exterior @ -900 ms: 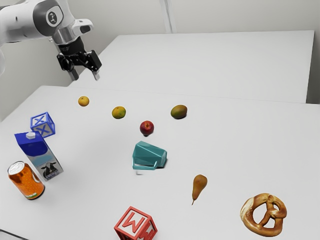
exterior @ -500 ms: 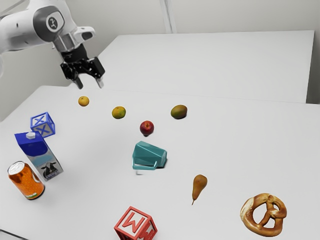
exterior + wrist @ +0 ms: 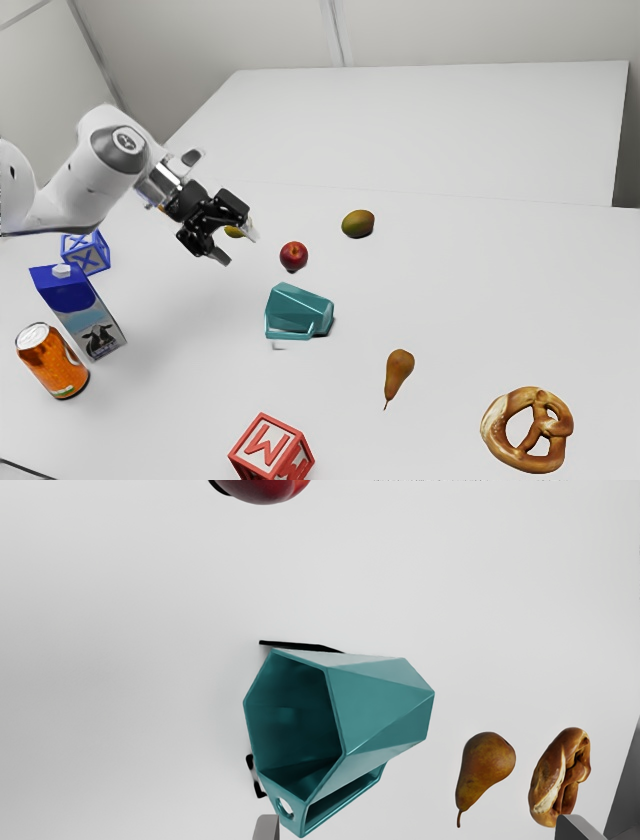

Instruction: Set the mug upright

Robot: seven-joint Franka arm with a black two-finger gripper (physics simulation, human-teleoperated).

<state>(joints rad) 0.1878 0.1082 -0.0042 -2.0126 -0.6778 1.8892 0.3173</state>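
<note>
Exterior view puts our task's thing, the mug [image 3: 300, 312], on its side on the tabletop [image 3: 450, 260], between the apple [image 3: 294, 254] and the red block [image 3: 271, 450]. Its mouth faces the exterior view's left, and its handle [image 3: 290, 335] is on the block's side. Our tool [image 3: 238, 248] is above the tabletop, short of the mug, its two fingers wide apart with nothing between them.

We judge the step in hand to be the reach for a grip. The next move calls for us to bring the open fingers down around the mug's body or wall, close, then turn it so the mouth points up and the base meets the tabletop. A loose hold could let it roll onto its handle.

Of the containers, the mug looks empty in the wrist view, though its deep end is dark and we may be missing something small. The carton [image 3: 80, 312] has its cap on; what it or the can [image 3: 52, 362] holds we can't tell.
</note>
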